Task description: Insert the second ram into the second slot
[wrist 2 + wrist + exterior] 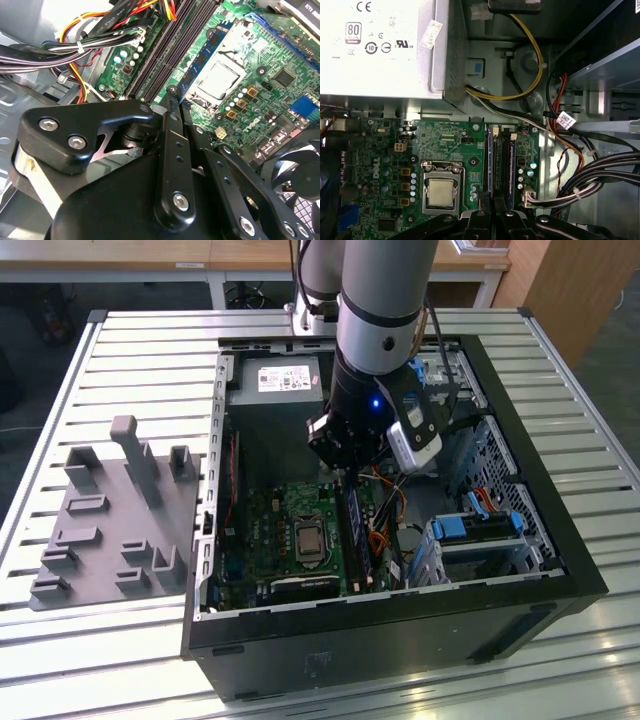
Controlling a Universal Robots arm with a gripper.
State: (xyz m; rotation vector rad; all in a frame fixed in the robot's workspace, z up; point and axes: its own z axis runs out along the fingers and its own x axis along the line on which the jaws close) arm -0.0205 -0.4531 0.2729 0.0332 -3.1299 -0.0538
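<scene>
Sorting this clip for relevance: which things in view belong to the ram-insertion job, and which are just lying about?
Job in hand:
gripper
second ram
ram slots
motherboard

Lying about:
power supply
grey fixture tray
CPU socket
cable bundle
blue drive-bay latch

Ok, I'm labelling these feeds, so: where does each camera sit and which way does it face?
Exterior view: off the arm, above, looking down into the open computer case; the arm shows.
First wrist view: on the arm, looking straight down at the motherboard; the hand shows.
Second wrist view: on the arm, slanting past the hand at the memory slots.
Shared: both wrist views show the processor.
</scene>
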